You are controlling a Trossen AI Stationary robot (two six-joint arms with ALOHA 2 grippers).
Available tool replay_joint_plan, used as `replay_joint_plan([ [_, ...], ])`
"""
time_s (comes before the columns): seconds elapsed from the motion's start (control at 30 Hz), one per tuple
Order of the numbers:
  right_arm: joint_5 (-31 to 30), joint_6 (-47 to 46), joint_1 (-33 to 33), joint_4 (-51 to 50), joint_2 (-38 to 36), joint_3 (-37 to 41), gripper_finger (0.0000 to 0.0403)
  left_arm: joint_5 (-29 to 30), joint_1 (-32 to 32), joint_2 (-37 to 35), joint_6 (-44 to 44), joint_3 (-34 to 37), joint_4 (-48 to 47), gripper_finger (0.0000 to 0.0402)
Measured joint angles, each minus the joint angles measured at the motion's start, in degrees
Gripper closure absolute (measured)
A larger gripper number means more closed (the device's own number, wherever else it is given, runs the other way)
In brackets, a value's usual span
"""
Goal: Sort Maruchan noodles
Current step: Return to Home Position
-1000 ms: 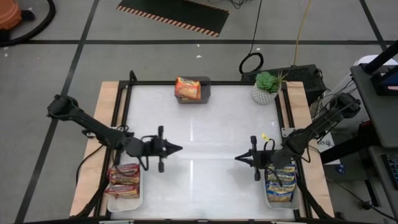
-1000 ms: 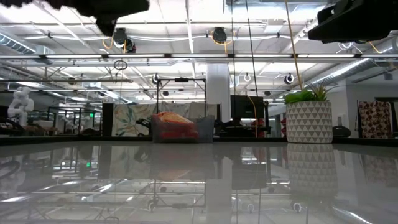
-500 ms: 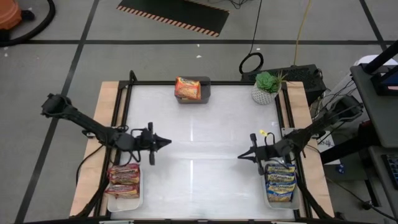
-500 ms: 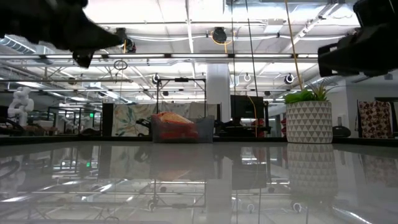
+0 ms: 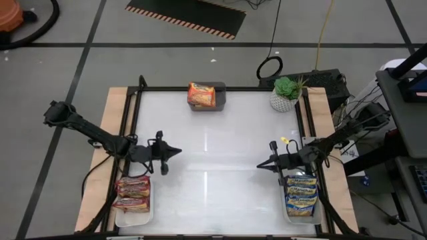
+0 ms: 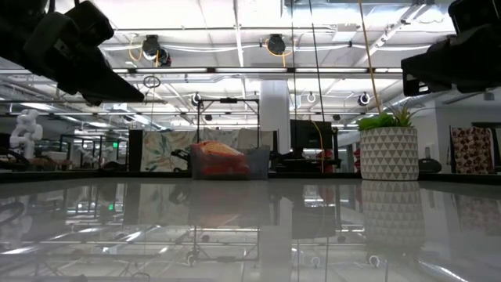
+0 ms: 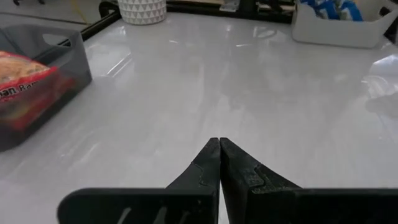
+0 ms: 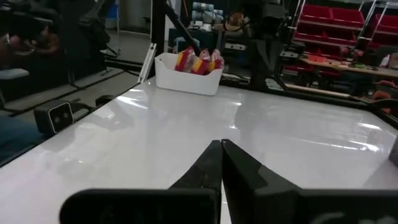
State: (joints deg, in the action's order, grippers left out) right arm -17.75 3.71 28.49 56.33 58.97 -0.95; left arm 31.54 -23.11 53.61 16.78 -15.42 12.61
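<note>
1. Left white tray (image 5: pixel 118 215): stands at the near left corner of the tabletop (image 5: pixel 213 143). The right wrist view shows the same tray (image 8: pixel 185 81) across the white surface.
2. Red noodle packs (image 5: pixel 133 194): lie in the left white tray, overlapping one another. At least two show, and I cannot tell the full count. Their upper edges stick up over the tray wall in the right wrist view (image 8: pixel 198 61).
3. My left fingers (image 5: pixel 175 151): pressed fully together and holding nothing, tips pointing toward the middle of the tabletop. They are above bare surface just beyond the left white tray. The left wrist view shows the pair closed to a thin seam (image 7: pixel 216 150).
4. Grey bin (image 5: pixel 221 95): at the far edge, a little left of its middle, well apart from both arms.
5. Orange noodle pack (image 5: pixel 201 94): lies inside the grey bin, and its top rises above the bin wall in the low view (image 6: pixel 215 154).
6. My right fingers (image 5: pixel 263 165): also closed tight and empty, pointing toward the middle from the right side. They are just beyond the right white tray, and the right wrist view shows them shut (image 8: pixel 217 152).
7. Potted plant (image 5: pixel 287 93): at the far right corner, in a white patterned pot.
8. Right white tray (image 5: pixel 285 212): at the near right corner.
9. Blue-and-yellow noodle packs (image 5: pixel 301 197): stacked in a row inside the right white tray. I cannot tell how many.
</note>
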Motion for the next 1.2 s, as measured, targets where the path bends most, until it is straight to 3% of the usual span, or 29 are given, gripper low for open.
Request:
replay_joint_plan([
  [0.73,-0.4,3.0,-0.5,-3.5,0.0,0.2,0.0403,-0.2,-1.7,-7.6,-0.1,0.3,-8.4,0.0396],
  [0.83,-2.0,2.7,-0.5,-4.5,0.0,0.2,0.0403,-0.3,-1.7,-9.0,-1.1,3.0,-5.8,0.0396],
  [1.03,-3.2,1.1,-0.8,-5.9,0.0,0.2,0.0403,-6.7,-0.7,-11.9,-5.3,14.8,11.0,0.0396],
  [1.2,-3.2,2.0,-0.8,-5.5,0.0,0.2,0.0403,-9.1,0.1,-13.8,-7.6,14.5,11.6,0.0396],
])
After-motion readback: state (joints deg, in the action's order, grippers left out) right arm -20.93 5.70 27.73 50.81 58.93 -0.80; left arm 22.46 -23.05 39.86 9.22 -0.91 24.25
